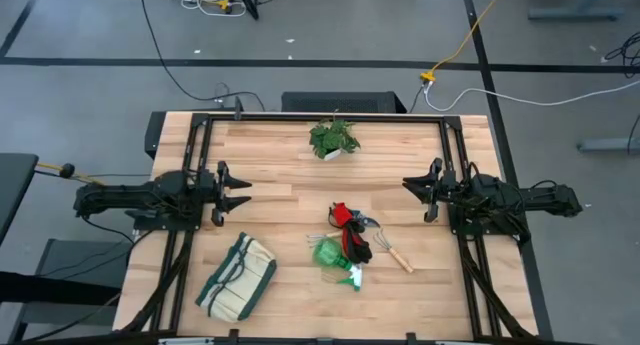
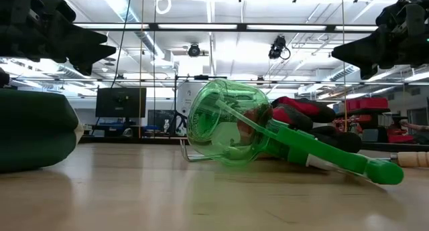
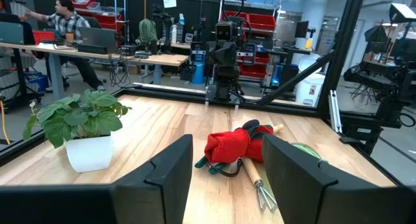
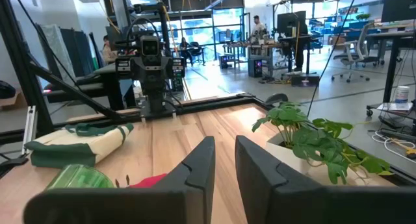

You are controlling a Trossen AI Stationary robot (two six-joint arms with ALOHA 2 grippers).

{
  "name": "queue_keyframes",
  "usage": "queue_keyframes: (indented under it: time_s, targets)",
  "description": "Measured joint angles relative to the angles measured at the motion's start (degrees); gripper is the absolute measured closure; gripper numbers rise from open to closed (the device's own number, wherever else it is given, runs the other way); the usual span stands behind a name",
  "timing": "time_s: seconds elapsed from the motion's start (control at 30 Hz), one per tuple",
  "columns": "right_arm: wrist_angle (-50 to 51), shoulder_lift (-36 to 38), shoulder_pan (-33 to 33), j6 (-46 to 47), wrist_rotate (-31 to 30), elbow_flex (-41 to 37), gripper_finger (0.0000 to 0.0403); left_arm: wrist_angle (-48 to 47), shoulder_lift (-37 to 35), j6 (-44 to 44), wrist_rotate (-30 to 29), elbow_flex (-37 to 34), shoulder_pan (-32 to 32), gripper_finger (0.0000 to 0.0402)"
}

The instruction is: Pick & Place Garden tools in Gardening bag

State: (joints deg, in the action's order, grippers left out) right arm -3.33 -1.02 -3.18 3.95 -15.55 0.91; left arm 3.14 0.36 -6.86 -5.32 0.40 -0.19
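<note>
The garden tools lie in a heap on the table right of its middle: red gloves [image 1: 344, 216], grey-bladed pruners [image 1: 357, 247], a wooden-handled rake [image 1: 393, 251] and a green translucent piece [image 1: 335, 259]. The gloves also show in the left wrist view [image 3: 229, 145]. The cream gardening bag [image 1: 238, 276] with green trim lies on its side at the near left. My left gripper [image 1: 245, 193] hovers open at the table's left edge, above the table. My right gripper [image 1: 408, 185] hovers nearly closed at the right edge. Both are empty.
A leafy potted plant [image 1: 334, 138] in a white pot stands at the far middle of the table. A black frame [image 1: 330, 118] runs around the tabletop. Bare wood lies between the two grippers. A person [image 3: 65, 23] sits at a desk in the room behind.
</note>
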Motion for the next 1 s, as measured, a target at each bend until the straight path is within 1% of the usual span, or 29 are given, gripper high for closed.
queue_keyframes:
  time_s: [0.37, 0.5, 0.57, 0.63, 0.7, 0.77, 0.87, 0.93, 1.0]
  targets:
    - [0.00, 0.02, -0.01, 0.01, 0.02, 0.02, 0.0341, 0.77, -0.02, -0.49, 0.01, 0.02, 0.00, 0.0211]
    - [0.00, 0.00, -0.01, 0.00, 0.00, 0.02, 0.0341, 0.91, -0.02, -7.05, 0.03, 0.00, 0.00, 0.0211]
    - [-0.02, 0.01, 0.00, 0.01, 0.01, 0.02, 0.0341, 0.22, -0.02, -8.77, 0.72, 0.05, 0.00, 0.0211]
    - [-0.02, 0.02, 0.00, 0.00, 0.02, 0.02, 0.0341, -4.22, 0.08, -9.97, 1.45, 1.38, 0.00, 0.0211]
    - [-0.05, 0.02, 0.00, 0.00, 0.00, 0.02, 0.0341, -12.20, 0.84, -11.99, 1.31, 4.33, -0.04, 0.0211]
    - [-0.72, 0.00, -0.01, 0.01, 0.00, 0.01, 0.0341, -20.58, 2.78, -14.20, 2.10, 8.06, -0.04, 0.0211]
    - [-3.13, 0.02, 0.00, 0.06, 0.03, 0.02, 0.0341, -29.90, 6.92, -18.46, 3.16, 14.13, -0.09, 0.0211]
    - [-5.12, 0.02, 0.00, 0.35, 0.02, 0.02, 0.0341, -33.01, 10.39, -21.58, 4.82, 16.32, -0.45, 0.0211]
    - [-7.40, 0.02, -0.01, 1.67, 0.02, 0.02, 0.0341, -33.95, 14.63, -25.72, 6.30, 18.35, -1.30, 0.0211]
